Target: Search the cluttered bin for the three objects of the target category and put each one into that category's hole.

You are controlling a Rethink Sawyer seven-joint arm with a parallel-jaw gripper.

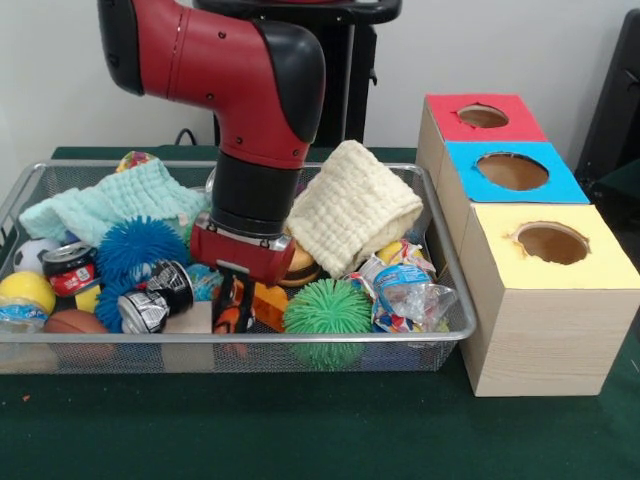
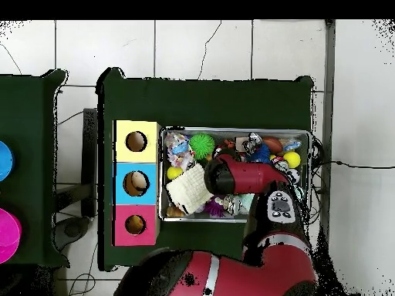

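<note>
The wire mesh bin [image 1: 230, 339] is full of clutter; it also shows in the overhead view [image 2: 231, 130]. My gripper [image 1: 235, 300] reaches down into its front middle, right over an orange black-striped tiger toy [image 1: 230, 318]. The gripper's fingers show in the front view. In the overhead view the arm hides the gripper. A yellow shape [image 1: 390, 250] peeks out beside the cream cloth; I cannot tell if it is the duck. The red-topped box's hole [image 1: 483, 116] is at the far end of the box row, right of the bin, and shows in the overhead view [image 2: 135, 224].
A cream cloth [image 1: 350, 205] and a mint cloth [image 1: 115, 205] lie over the pile. Blue spiky balls [image 1: 140, 245], a green spiky ball [image 1: 327, 310], crushed cans [image 1: 155, 298], sport balls [image 1: 25, 292] and crumpled packets [image 1: 405, 290] fill the bin. The blue hole [image 1: 512, 171] and the yellow hole [image 1: 552, 243] are nearer.
</note>
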